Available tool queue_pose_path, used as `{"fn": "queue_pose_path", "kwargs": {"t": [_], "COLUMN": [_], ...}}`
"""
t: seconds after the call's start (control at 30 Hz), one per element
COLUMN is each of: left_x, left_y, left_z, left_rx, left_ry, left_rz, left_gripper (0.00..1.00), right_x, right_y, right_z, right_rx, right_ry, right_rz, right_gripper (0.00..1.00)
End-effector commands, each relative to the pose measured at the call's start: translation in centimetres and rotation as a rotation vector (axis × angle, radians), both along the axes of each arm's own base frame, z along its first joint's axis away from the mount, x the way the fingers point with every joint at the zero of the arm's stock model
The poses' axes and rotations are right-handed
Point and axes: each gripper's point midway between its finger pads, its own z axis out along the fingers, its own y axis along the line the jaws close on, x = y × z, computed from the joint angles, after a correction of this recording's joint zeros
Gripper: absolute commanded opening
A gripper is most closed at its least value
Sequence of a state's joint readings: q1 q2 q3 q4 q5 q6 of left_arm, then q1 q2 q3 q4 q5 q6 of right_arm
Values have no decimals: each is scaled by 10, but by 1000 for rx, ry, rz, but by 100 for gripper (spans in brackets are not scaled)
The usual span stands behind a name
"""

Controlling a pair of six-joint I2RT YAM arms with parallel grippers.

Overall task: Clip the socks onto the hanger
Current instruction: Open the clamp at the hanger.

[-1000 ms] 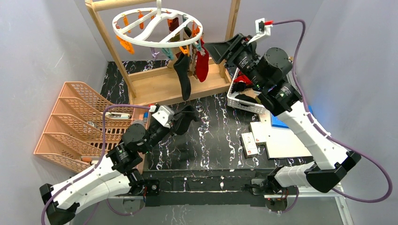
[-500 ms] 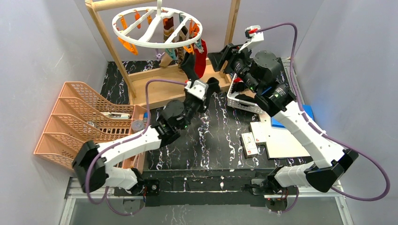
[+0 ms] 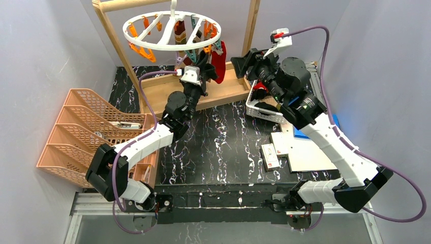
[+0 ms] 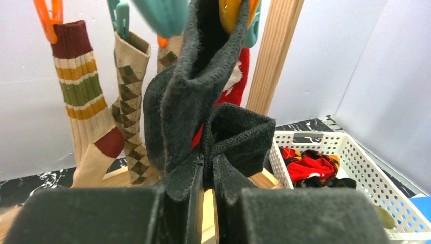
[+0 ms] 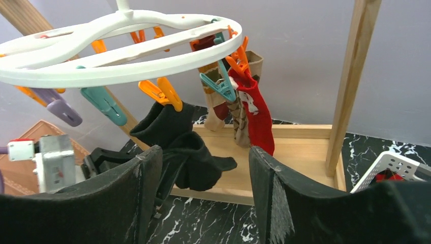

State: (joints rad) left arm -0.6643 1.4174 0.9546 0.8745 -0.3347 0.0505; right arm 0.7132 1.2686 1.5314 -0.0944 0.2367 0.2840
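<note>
Left gripper (image 4: 205,169) is clamped tight on the black sock (image 4: 203,76), low centre of its wrist view. The cuff is lifted right up to an orange clip (image 4: 231,12) at the top edge; clipped or not, can't tell. Striped sock (image 4: 81,96) and argyle sock (image 4: 129,101) hang to the left, red sock (image 5: 256,117) behind. Right gripper (image 5: 203,152) gapes wide, empty, facing the hanger (image 5: 127,63) across the upper left. Basket (image 4: 368,175) lower right, spare socks (image 4: 312,165) inside.
</note>
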Motion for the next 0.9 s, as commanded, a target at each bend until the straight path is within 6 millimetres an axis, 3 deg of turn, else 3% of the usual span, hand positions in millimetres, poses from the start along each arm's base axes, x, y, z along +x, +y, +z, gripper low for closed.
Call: {"fn": "queue_pose_path", "kwargs": {"t": [0.0,0.13,0.27,0.3,0.43,0.87], "left_x": [-8,-7,-5,-5,-5,-7], "left_y": [5,9,19,22,22,24], "left_z": [41,37,31,29,28,25], "left_rx": [-92,-97,-55,-46,-37,-11], "left_ry": [-90,-82,-84,-80,-82,-85], "left_rz": [-27,-21,27,44,48,44], "left_gripper": [0,0,0,0,0,0], "right_x": [19,44,95,92,96,96], "right_y": [4,27,16,20,35,60], "right_z": [-1,9,-6,-4,-14,-22], "right_rx": [-31,-52,-45,-53,-171,-256], "right_ry": [-55,-140,-151,-275,-374,-483], "right_rz": [-44,2,105,129,203,259], "right_gripper": [71,76,75,75,74,72]}}
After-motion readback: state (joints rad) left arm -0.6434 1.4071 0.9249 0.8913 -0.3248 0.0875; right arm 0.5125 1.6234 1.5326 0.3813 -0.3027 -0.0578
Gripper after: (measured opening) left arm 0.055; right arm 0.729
